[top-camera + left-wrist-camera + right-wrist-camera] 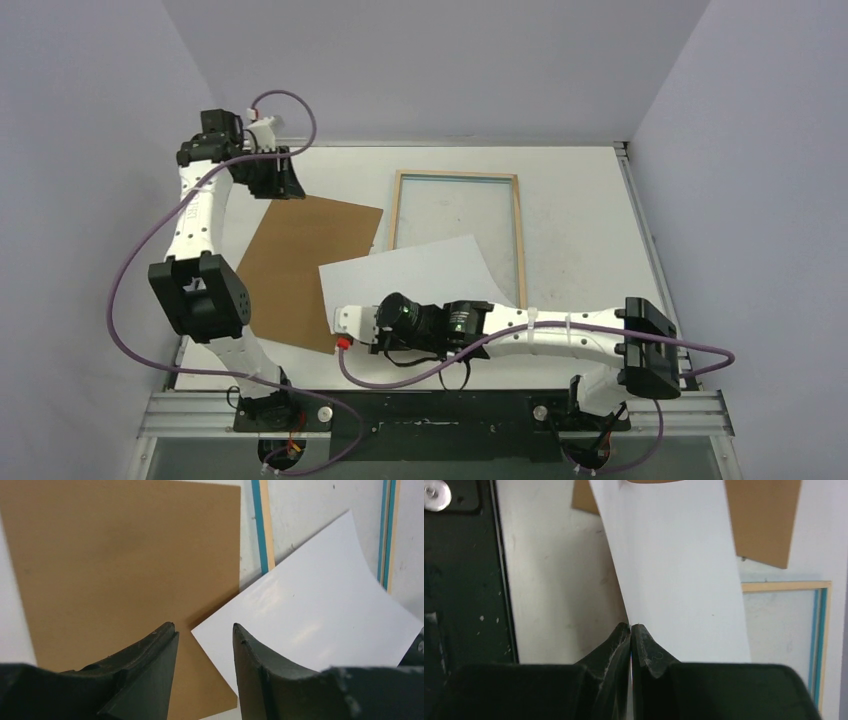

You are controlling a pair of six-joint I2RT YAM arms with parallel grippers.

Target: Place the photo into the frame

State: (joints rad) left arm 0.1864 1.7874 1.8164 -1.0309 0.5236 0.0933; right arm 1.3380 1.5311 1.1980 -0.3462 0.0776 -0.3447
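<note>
**Right claw**: the jaws are pressed together on the near-left edge of the thin rectangular paper photo. Only its blank white side faces up, so I cannot see the print.

**Photo, position:** it lies askew. Its left part rests over the flat brown rectangular backing board. Its right part is draped across the left rail of the frame, with the near side lifted.

**Frame**: rectangular, with light wooden rails and a thin blue lip. It lies flat on the white table, to the right of my right claw and farther out.

**Axes:** the frame's long axis runs away from my bases, and the photo's runs nearly crosswise to it. I judge the sheet needs turning as well as carrying right and outward.

**Left claw**: the jaws are partly apart with nothing between them. It hovers over the board's far-left corner, well apart from the frame, so my right arm is the nearer one.
</note>
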